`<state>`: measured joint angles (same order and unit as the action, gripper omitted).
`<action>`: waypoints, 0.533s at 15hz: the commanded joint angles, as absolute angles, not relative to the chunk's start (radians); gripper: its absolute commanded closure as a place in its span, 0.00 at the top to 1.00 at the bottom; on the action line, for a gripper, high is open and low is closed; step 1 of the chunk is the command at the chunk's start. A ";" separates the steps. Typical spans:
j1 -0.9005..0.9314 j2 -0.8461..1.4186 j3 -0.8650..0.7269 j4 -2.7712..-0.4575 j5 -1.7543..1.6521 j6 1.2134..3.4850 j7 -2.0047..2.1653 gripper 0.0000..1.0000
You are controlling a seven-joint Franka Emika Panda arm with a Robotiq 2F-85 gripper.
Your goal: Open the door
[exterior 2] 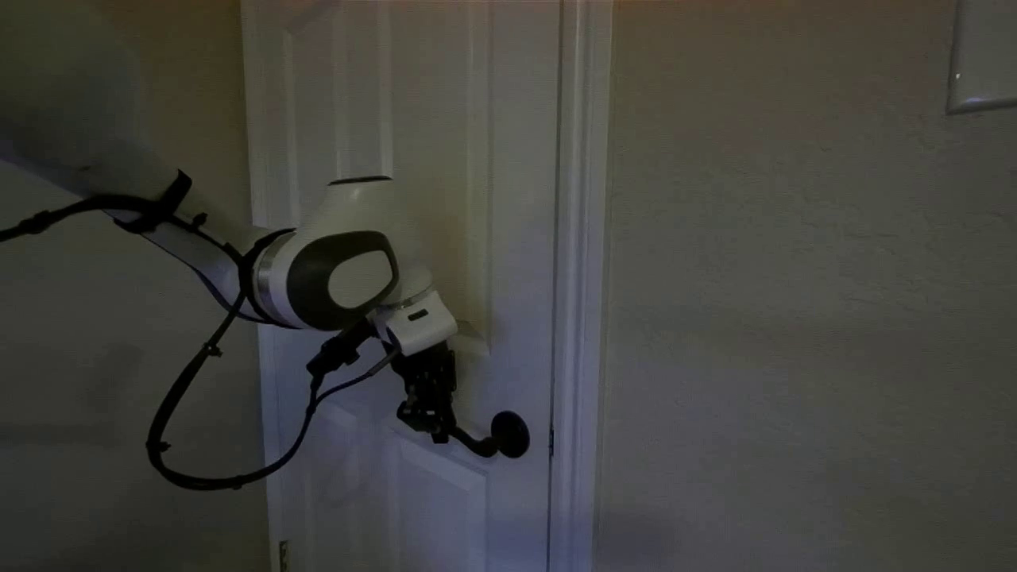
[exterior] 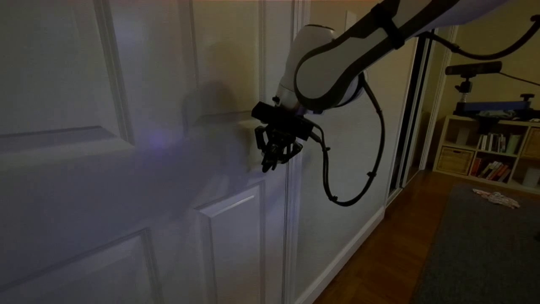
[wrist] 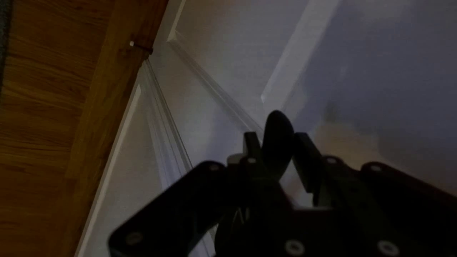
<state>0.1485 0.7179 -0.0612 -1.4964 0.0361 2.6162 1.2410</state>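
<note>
The large white panelled door fills the left of an exterior view and stands behind the arm in an exterior view. It appears flush with its frame. Its dark lever handle has a round base near the door's edge, and the lever points towards the gripper. My gripper points down at the free end of the lever. In the wrist view the rounded end of the handle sticks up between the two fingers of the gripper, which press against both its sides. The gripper hides the handle in an exterior view.
The white door frame runs beside the handle, then a plain wall. A black cable loops from the arm near the wall. A low shelf and a rug lie farther off. A small door stop sticks out low on the door.
</note>
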 commanded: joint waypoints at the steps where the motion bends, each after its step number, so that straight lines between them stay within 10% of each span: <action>1: 0.167 0.765 -0.099 -1.502 0.043 2.624 1.258 0.13; 8: 0.192 0.822 -0.147 -1.491 0.014 2.593 1.255 0.13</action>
<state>0.1669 0.8105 -0.0951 -1.4585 0.0329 2.6224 1.2401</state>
